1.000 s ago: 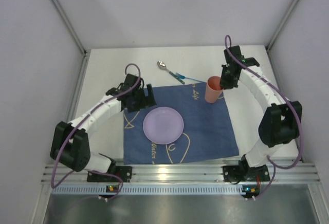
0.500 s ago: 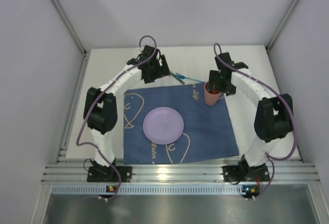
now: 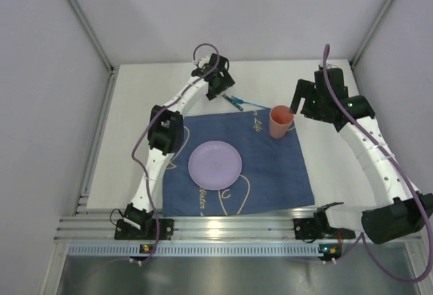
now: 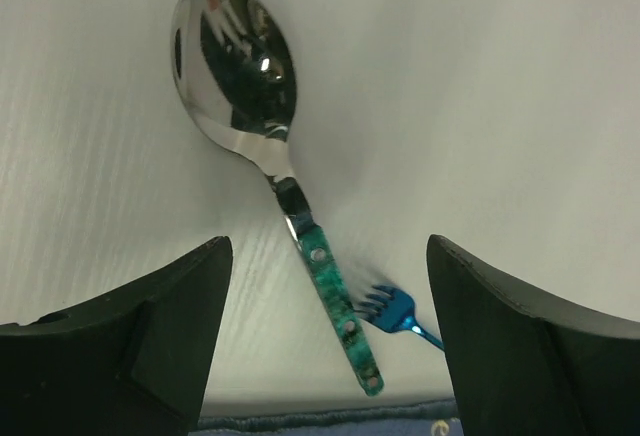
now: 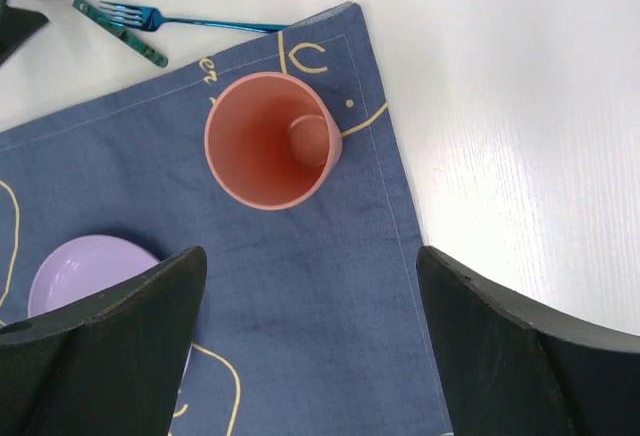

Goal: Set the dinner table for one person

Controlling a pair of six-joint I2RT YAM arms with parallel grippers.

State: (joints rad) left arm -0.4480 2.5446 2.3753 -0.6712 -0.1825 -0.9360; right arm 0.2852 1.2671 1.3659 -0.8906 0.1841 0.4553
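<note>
At far centre of the white bench (image 3: 132,139), which spans under both arms, L hand (image 4: 325,286) hangs spread wide over a green-handled spoon (image 4: 235,66), w/ blue fork (image 4: 395,308) tines just beside the handle. R hand (image 5: 310,256), also wide & empty, is near orange cup (image 5: 272,141), upright on blue cloth (image 5: 330,306) corner. Purple plate (image 3: 215,164) mid-cloth.

The top external camera sits high above and behind the arm bases. It looks steeply down on the whole desk (image 3: 128,112), with the near edge at the bottom of the view. The left wrist camera hangs close over the desk near its far edge, facing down at the spoon (image 4: 235,66) and the fork (image 4: 392,308) tines. The right wrist camera looks down from higher up, over the far right corner of the cloth (image 5: 330,286) and the cup (image 5: 272,141). Both wrist views share the fork and the spoon handle, and the overhead view takes in both areas.
</note>
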